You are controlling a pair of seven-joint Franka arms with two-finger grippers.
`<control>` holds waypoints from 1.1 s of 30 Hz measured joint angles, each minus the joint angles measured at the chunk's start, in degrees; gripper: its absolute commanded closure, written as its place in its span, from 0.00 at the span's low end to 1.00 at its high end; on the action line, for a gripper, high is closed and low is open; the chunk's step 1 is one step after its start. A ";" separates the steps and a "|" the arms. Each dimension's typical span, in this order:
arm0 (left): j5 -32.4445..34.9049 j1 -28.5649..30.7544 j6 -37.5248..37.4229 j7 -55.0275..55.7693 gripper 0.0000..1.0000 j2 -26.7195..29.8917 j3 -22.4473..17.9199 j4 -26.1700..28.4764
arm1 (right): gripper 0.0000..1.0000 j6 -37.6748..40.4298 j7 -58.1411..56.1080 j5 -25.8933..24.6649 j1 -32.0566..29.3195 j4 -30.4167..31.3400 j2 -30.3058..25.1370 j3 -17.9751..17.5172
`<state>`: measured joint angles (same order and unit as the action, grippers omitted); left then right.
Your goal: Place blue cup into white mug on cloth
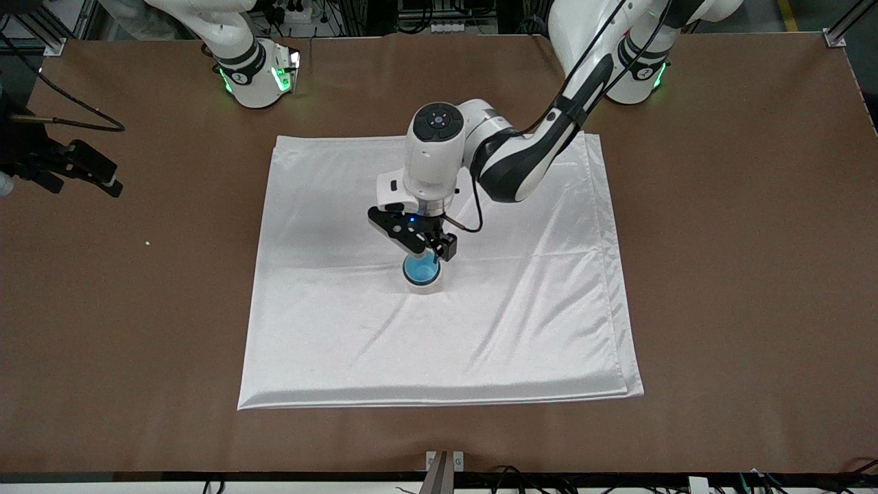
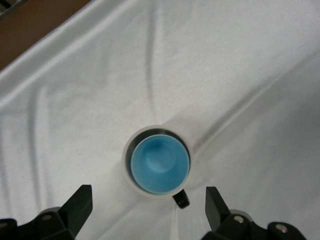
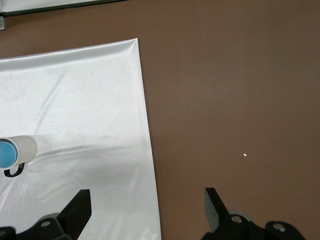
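Observation:
The blue cup (image 1: 420,269) sits inside the white mug (image 1: 426,285), which stands upright near the middle of the cloth (image 1: 480,329). In the left wrist view the cup (image 2: 160,165) fills the mug's rim (image 2: 128,156), and the black handle (image 2: 181,200) sticks out. My left gripper (image 1: 420,250) hangs well above the mug, open and empty, its fingers (image 2: 82,197) apart on either side and touching nothing. My right gripper (image 1: 96,171) is open and empty over the bare table at the right arm's end. The right wrist view shows the mug (image 3: 22,149) and the cloth (image 3: 75,100).
The brown table (image 1: 741,274) surrounds the cloth on all sides. A tiny white speck (image 1: 147,242) lies on the table near the right gripper. A metal bracket (image 1: 442,470) sits at the table edge nearest the front camera.

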<state>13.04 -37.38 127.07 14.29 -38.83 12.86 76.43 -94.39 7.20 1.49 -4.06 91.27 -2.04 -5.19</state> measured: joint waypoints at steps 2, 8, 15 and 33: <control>0.01 0.79 -2.96 -0.03 0.00 1.88 -0.03 -0.14 | 0.00 0.19 0.00 0.01 0.00 0.00 0.00 0.05; 0.02 3.96 -11.18 -0.05 0.00 8.27 -0.04 -0.29 | 0.00 0.59 0.00 0.01 -0.05 0.00 0.00 0.37; -2.72 8.40 -18.03 -0.05 0.00 14.84 0.08 -0.29 | 0.00 0.65 -0.61 0.01 -0.23 0.00 0.00 1.54; -9.82 15.62 -34.35 2.73 0.00 26.26 0.16 0.70 | 0.00 0.65 -3.23 0.01 -0.27 1.11 0.10 4.22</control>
<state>3.22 -21.76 92.72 17.02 -12.57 13.01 77.13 -93.74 3.96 1.50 -4.33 92.38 -1.94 -0.97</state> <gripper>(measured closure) 0.000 0.000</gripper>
